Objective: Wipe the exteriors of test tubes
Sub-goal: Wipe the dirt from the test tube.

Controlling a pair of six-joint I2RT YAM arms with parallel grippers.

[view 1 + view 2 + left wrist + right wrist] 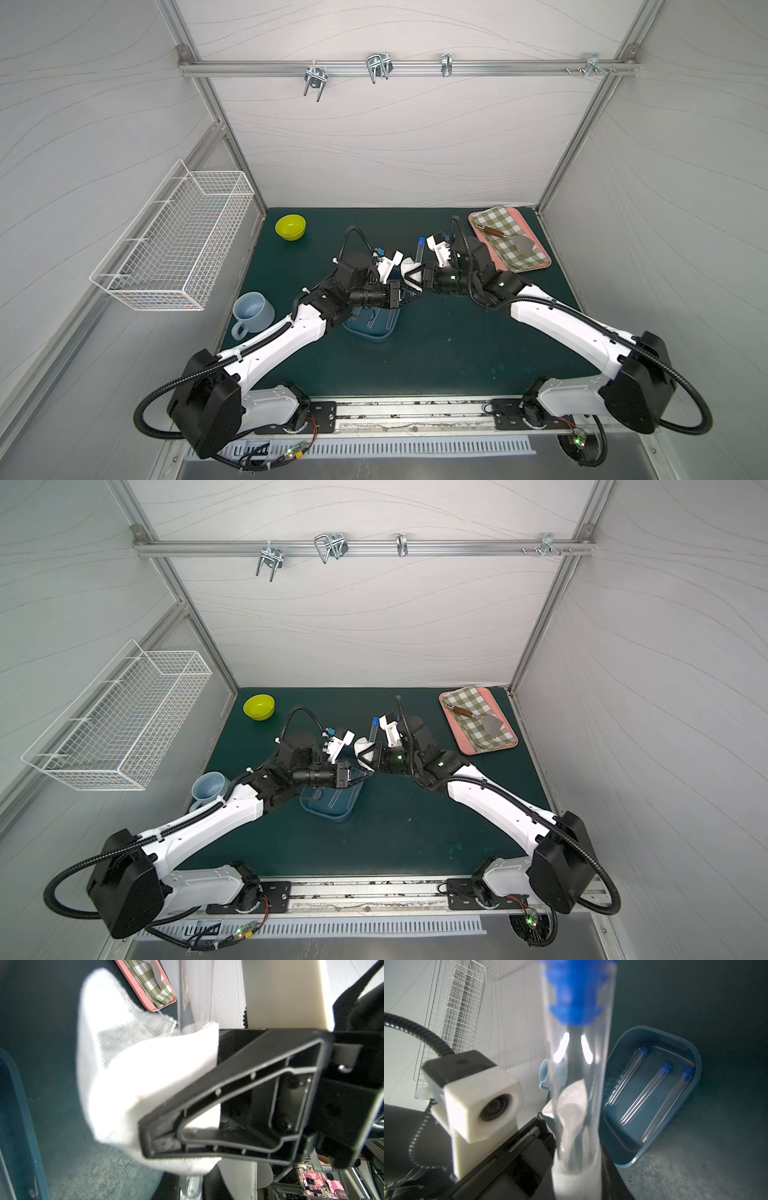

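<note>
One test tube (419, 251) with a blue cap (421, 240) stands nearly upright above the mat's middle. My left gripper is shut on its lower part, seen close in the right wrist view as the test tube (577, 1076). A white cloth (409, 266) wraps the tube's lower end, and my right gripper is shut on that cloth. The left wrist view shows the cloth (145, 1076) bunched beside the right gripper's finger (249, 1105). Three more test tubes (645, 1095) lie side by side in the blue tray (693, 1076), which sits under my left arm in both top views (374, 330).
A green bowl (290, 227) sits at the back left and a blue mug (251, 313) by the left edge. At the back right a pink tray (486, 246) holds a checked cloth and a brown-handled tool (492, 232). A wire basket (174, 245) hangs on the left wall.
</note>
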